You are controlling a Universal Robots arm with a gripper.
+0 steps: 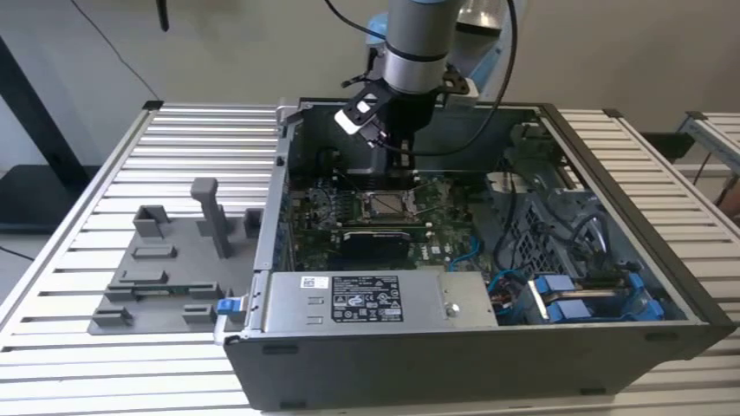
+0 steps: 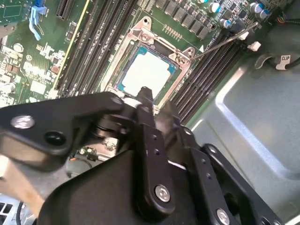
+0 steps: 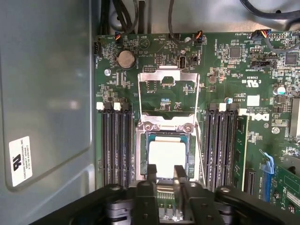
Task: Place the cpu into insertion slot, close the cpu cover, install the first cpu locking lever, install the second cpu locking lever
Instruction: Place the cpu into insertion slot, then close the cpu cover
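The cpu [image 3: 167, 157] lies flat in the insertion slot on the green motherboard [image 3: 234, 93], its silver top showing in both wrist views [image 2: 147, 70]. The cpu cover [image 3: 168, 91] is swung open and stands back from the slot, with the board visible through its cut-out middle. A thin wire locking lever [image 3: 200, 150] runs along one side of the slot and sticks out past it [image 2: 225, 41]. My gripper [image 3: 166, 169] hovers just above the cpu's near edge, fingers a little apart with nothing between them. In the exterior view the gripper [image 1: 393, 169] hangs inside the case over the slot [image 1: 387, 205].
The open computer case [image 1: 601, 347] sits on a slatted table. A grey power-supply box [image 1: 353, 299] lies at its front, and blue cables and connectors [image 1: 555, 290] fill the exterior view's right. Memory slots [image 3: 117, 140] flank the socket. A grey fixture plate [image 1: 162, 277] stands outside the case.
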